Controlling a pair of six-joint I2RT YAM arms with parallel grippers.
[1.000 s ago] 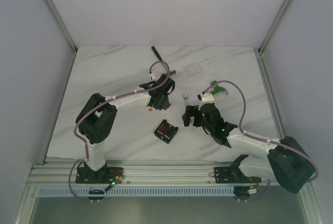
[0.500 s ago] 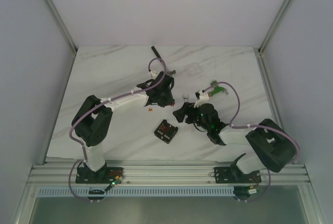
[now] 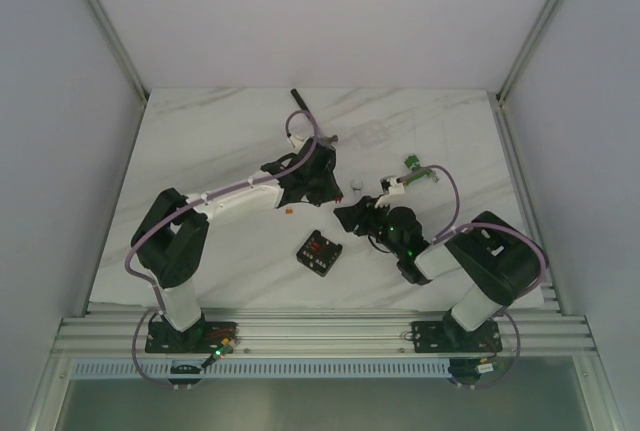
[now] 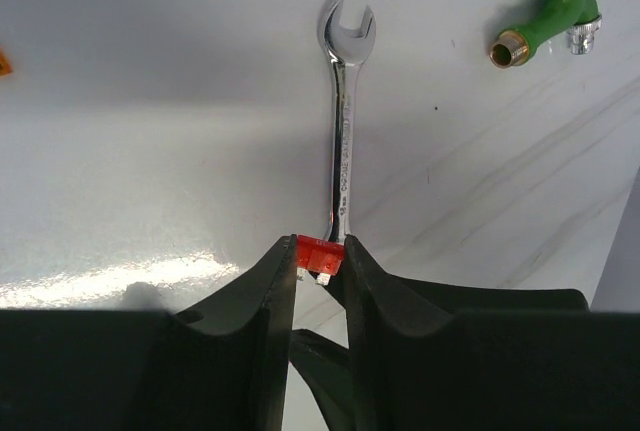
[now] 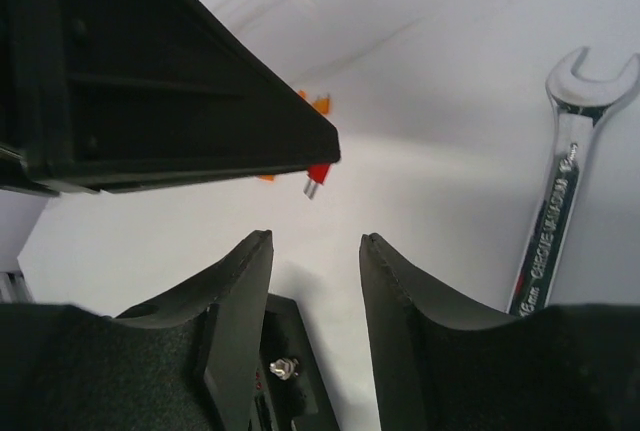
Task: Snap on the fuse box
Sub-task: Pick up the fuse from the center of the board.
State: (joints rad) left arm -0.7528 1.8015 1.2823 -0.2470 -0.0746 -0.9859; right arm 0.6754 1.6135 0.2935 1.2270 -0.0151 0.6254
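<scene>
The left hand (image 4: 320,263) is clamped on a red fuse (image 4: 316,251); the right hand (image 5: 315,246) has its fingers apart. The fuse box (image 3: 319,251) lies on the surface (image 3: 200,151) nearer the bases, touching neither hand. Stamped lettering on the wrench (image 4: 342,141) is large enough to read in the right wrist view.

The wrench (image 5: 553,223) carries engraved lettering along its shank, legible in the right wrist view; nothing else bears text.

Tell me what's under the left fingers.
The left fingers pinch a red fuse. Beneath them a wrench lies flat on the table, open end pointing away. Its near end is covered by the fingers.
</scene>
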